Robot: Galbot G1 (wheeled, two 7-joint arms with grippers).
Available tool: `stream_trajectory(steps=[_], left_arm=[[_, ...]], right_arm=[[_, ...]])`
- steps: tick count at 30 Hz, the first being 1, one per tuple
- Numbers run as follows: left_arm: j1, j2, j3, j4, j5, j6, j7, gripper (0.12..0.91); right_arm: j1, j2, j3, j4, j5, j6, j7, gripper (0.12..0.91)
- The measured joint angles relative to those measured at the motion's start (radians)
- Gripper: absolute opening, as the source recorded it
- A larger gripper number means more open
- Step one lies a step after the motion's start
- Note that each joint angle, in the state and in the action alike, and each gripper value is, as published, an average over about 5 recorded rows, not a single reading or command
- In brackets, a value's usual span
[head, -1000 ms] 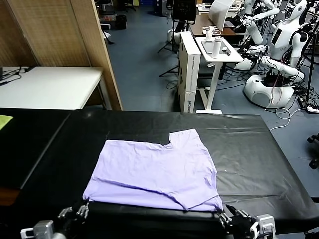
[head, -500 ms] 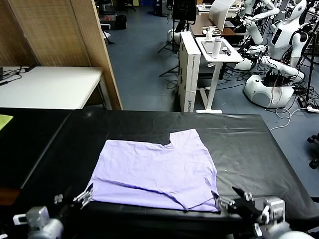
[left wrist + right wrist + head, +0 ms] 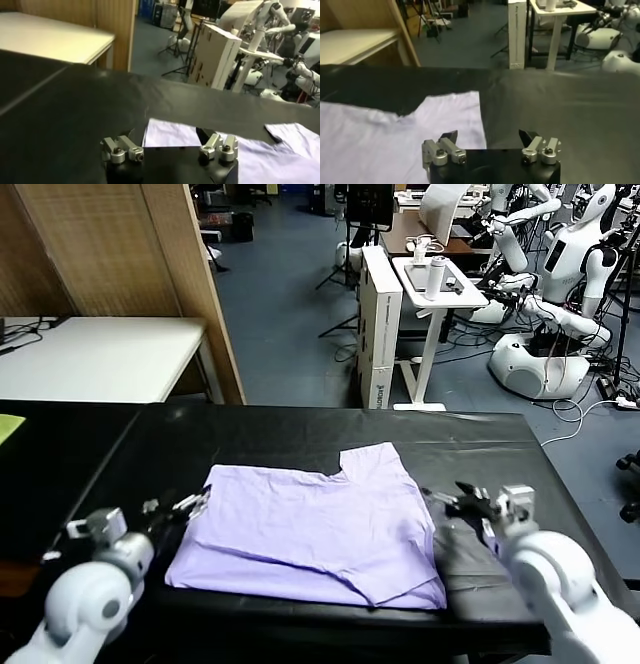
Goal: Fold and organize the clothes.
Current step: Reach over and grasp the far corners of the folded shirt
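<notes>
The pale lavender T-shirt (image 3: 315,529) lies flat on the black table (image 3: 500,454), partly folded, with a sleeve at the far right and a folded flap along the near edge. My left gripper (image 3: 188,507) is open and empty at the shirt's left edge. In the left wrist view the left gripper (image 3: 167,136) straddles the shirt's edge (image 3: 260,160). My right gripper (image 3: 450,496) is open and empty at the shirt's right edge. In the right wrist view the right gripper (image 3: 488,135) straddles the shirt's edge (image 3: 395,135).
A small yellow-green cloth (image 3: 8,426) lies at the table's far left. A white table (image 3: 90,354) and a wooden partition (image 3: 150,264) stand behind on the left. A white stand with a bottle (image 3: 435,284) and other robots (image 3: 560,304) are beyond the far edge.
Both grippers have moved from the near table edge away from me, the left to the shirt's left side, the right to its right side. The shirt has not moved.
</notes>
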Motion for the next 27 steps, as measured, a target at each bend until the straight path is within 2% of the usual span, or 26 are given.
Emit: stream_trajectory(steps=[10, 27], left_arm=[[-0.186, -0.008, 0.131, 0.196, 0.034, -0.005, 0.04, 0.907], [-0.298, -0.022, 0.188, 0.376, 0.068, -0.023, 0.086, 0.907]], right_arm=[[0.09, 0.043, -0.07, -0.136, -0.026, 0.0, -0.027, 0.907], [0.189, 0.112, -0.145, -0.266, -0.062, 0.024, -0.046, 0.901]])
